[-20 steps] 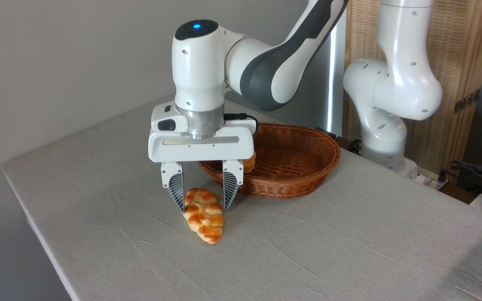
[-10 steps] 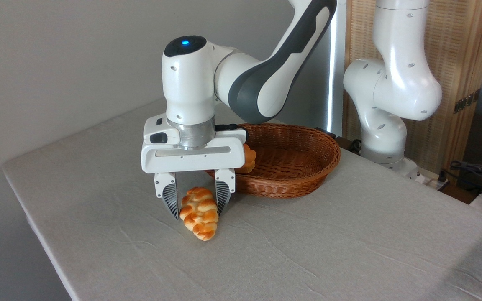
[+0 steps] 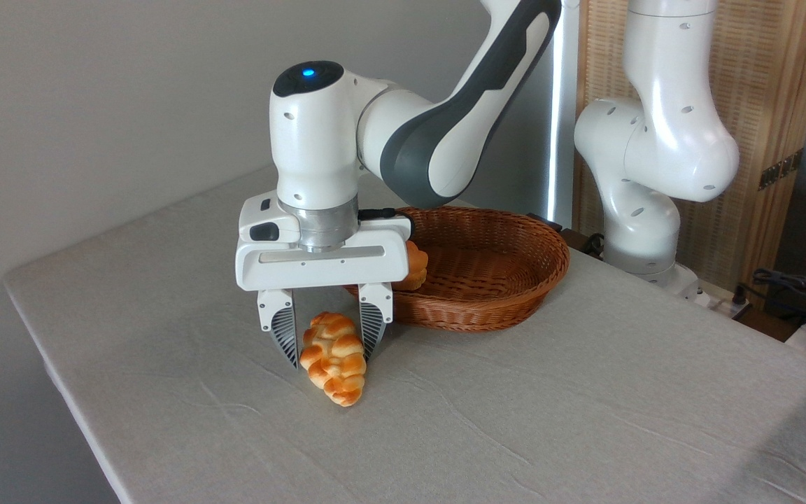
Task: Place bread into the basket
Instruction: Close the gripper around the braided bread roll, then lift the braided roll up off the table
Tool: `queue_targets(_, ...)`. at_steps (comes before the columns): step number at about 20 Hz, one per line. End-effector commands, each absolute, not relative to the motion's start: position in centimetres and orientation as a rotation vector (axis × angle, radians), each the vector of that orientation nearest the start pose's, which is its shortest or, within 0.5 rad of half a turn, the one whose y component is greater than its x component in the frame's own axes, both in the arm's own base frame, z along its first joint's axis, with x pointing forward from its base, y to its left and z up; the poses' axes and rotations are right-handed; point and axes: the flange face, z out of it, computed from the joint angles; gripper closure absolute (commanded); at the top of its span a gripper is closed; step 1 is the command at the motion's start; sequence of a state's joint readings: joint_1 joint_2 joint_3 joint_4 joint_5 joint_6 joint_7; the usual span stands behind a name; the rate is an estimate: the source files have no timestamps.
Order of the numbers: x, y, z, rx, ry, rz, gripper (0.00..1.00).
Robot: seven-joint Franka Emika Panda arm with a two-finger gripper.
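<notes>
Golden-orange braided bread loaf (image 3: 334, 357) on grey cloth table (image 3: 585, 406), just left-front of reddish-brown woven wicker basket (image 3: 494, 269). White two-finger gripper (image 3: 328, 355) straddles loaf; jaws open, flanking its sides, long axis running across gap toward camera. Pad contact unclear.

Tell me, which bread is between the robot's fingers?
The long braided bread on the table, between the gripper fingers. The other, a small round bun, sits in the basket behind the gripper.
</notes>
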State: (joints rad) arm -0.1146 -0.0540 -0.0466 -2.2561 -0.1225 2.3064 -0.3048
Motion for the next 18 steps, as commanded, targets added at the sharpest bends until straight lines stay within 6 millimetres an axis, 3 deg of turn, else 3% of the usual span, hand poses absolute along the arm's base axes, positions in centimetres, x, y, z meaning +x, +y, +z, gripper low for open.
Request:
queue_targets(1, 51.9, -9.3, 39.3, -3.233, -0.373, -0.12, 0.0)
queue_targets(8, 52.1, -9.4, 38.6, -3.234, -0.325, -0.106, 0.02)
queue_targets(10, 52.0, -9.9, 38.1, -3.237, -0.263, -0.093, 0.26)
queue_targets(14, 52.5, -10.1, 39.1, -3.242, -0.223, -0.124, 0.5)
queue_targets(16, 52.8, -10.1, 39.7, -3.245, -0.199, -0.142, 0.56)
queue_targets(18, 52.9, -10.0, 40.0, -3.25, -0.097, -0.125, 0.7)
